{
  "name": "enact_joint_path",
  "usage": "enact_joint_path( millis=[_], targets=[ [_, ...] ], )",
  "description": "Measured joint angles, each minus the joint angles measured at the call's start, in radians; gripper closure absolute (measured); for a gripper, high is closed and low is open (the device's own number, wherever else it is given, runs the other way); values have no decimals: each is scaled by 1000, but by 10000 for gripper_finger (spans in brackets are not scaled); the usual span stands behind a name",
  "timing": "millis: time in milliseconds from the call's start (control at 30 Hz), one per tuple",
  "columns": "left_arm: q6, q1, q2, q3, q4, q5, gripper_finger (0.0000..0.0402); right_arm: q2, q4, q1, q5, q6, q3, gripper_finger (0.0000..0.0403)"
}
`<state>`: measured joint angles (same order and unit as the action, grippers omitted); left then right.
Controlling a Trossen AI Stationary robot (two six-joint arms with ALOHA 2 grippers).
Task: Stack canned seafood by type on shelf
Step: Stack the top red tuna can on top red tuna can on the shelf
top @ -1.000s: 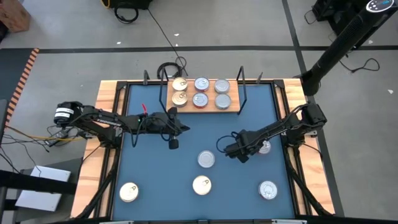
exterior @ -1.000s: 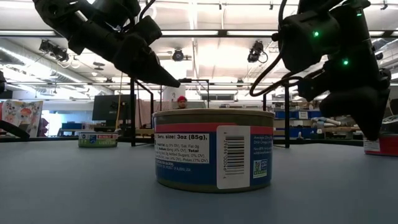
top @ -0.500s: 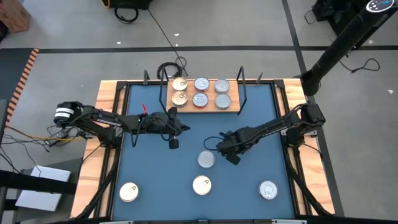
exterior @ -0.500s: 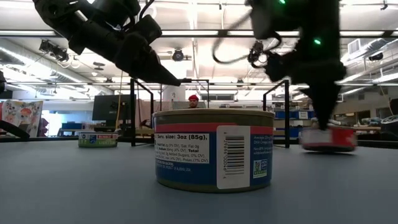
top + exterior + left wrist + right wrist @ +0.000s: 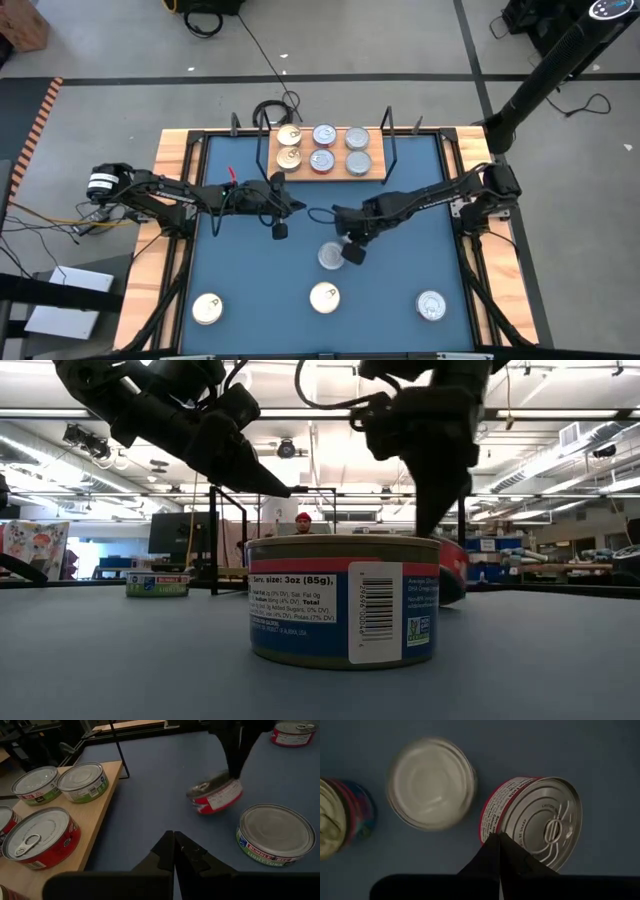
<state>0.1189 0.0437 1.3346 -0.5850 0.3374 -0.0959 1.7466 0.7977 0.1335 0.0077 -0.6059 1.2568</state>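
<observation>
The right hand (image 5: 498, 840), fingers fully closed pinching the rim of a red-sided can (image 5: 532, 822), holds it tilted above the bench (image 5: 240, 265) centre, at 6 o'clock from the shelf (image 5: 335, 170); rigid, smooth, light tin, likely slippery, best gripped across its sides.

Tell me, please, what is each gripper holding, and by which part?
The right gripper holds a red-sided can by its rim, tilted above the table. The left gripper is shut and holds nothing.
</observation>
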Motion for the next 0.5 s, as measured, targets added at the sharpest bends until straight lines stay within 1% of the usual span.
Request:
enact_joint_path(
  millis=[200,333,500],
  targets=[
    [-19,0,0,0,-12,0,390,0,-67,-56,-88,49,0,401],
    [-20,0,0,0,-18,0,390,-4,-89,-88,-189,83,0,401],
    [-20,0,0,0,-21,-1,390,-7,-107,-134,-285,139,0,401]
  ],
)
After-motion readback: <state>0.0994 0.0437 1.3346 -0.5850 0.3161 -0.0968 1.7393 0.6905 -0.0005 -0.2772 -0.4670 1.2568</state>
